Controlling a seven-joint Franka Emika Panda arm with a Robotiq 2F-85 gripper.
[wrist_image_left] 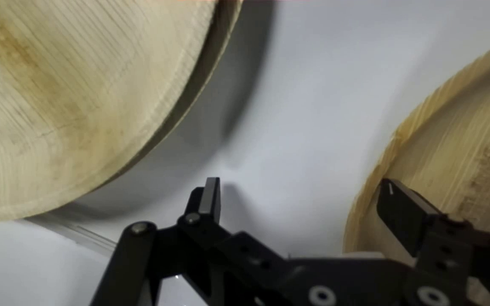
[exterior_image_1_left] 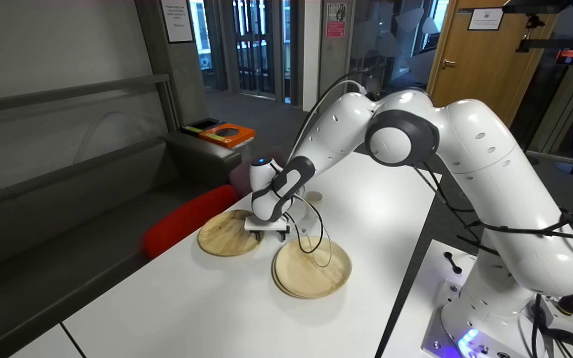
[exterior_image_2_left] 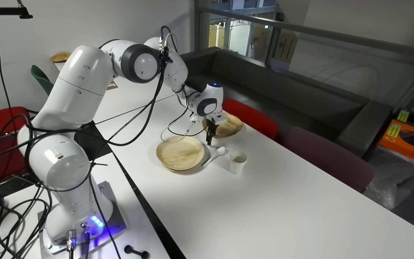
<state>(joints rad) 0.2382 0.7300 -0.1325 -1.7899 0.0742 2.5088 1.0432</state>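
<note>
- Straddling the rim of a single tan plate (wrist_image_left: 483, 140), the gripper (wrist_image_left: 299, 182) stands spread wide, one tip above the plate's inside, one above the white table (wrist_image_left: 296, 106); contact is unclear.
- That plate lies near the table edge, by a red chair (exterior_image_1_left: 187, 219).
- A plate stack (exterior_image_1_left: 313, 267) lies nearby, apart.
- In an exterior view, a white spoon (exterior_image_2_left: 212, 157) lies between that stack and a cup (exterior_image_2_left: 238, 164).

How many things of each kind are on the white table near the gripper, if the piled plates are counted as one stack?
Stack of plates: 1 (how many plates are in it, I cannot tell)
Single plate: 1
Spoon: 1
Cup: 1
Total: 4
</note>
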